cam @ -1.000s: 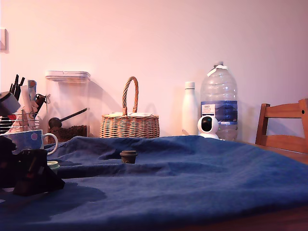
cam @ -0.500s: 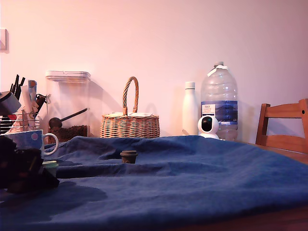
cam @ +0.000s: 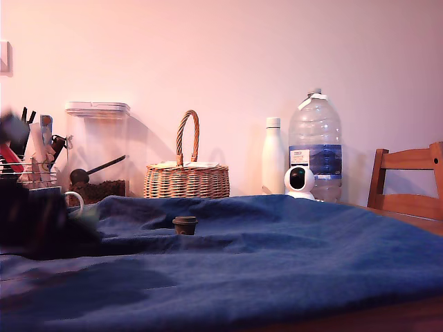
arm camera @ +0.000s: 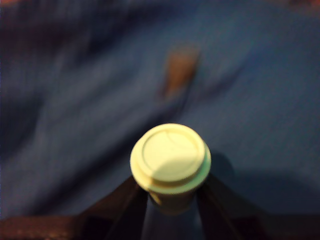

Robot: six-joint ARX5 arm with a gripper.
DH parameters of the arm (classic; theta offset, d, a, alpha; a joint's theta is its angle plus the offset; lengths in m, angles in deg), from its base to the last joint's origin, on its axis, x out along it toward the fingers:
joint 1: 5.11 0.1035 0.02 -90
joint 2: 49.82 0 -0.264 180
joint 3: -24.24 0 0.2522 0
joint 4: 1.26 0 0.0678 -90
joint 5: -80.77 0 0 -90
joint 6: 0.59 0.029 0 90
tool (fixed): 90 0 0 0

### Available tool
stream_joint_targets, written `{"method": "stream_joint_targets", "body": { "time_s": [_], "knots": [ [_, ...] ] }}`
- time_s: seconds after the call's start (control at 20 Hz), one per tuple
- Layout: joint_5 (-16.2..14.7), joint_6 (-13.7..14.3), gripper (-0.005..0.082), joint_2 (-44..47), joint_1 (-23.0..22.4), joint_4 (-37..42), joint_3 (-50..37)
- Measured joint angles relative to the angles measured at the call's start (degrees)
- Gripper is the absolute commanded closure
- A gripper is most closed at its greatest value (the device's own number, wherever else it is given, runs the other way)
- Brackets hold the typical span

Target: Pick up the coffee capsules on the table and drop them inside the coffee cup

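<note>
green pod in the grip, cup next

close in, the wrist view shows the gripper (arm camera: 170, 197) clamped on the green pod (arm camera: 170, 160), its two dark fingers (arm camera: 125, 197) pinching the body under the rim, flat lid up, held clear above the blue cloth (arm camera: 260, 115). in the exterior view the arm (cam: 31, 218) is a dark blur at the exterior view's left, and behind it only the cup's (cam: 75, 203) white handle peeks out.

i'd say the first pod is picked and now being carried. next it needs to come over the cup mouth and be let go.

further back the brown pod (cam: 185, 224) sits alone on the cloth, well apart from the cup.

at the wall, the big water bottle (cam: 315, 145) has a label, too small to read.
</note>
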Motion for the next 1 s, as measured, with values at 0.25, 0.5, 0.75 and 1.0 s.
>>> {"method": "stream_joint_targets", "body": {
  "time_s": [0.25,0.5,0.75,1.0],
  "knots": [
    [0.00,-0.13,0.0573,-10.43,0.02,0.42,0.11],
    [10.47,-0.02,0.0572,-17.64,3.87,-1.57,2.23],
    [16.37,1.38,0.0572,-18.78,11.98,-9.97,3.98],
    [16.04,1.40,0.0572,-18.78,17.18,-14.23,6.49]
  ]
}}
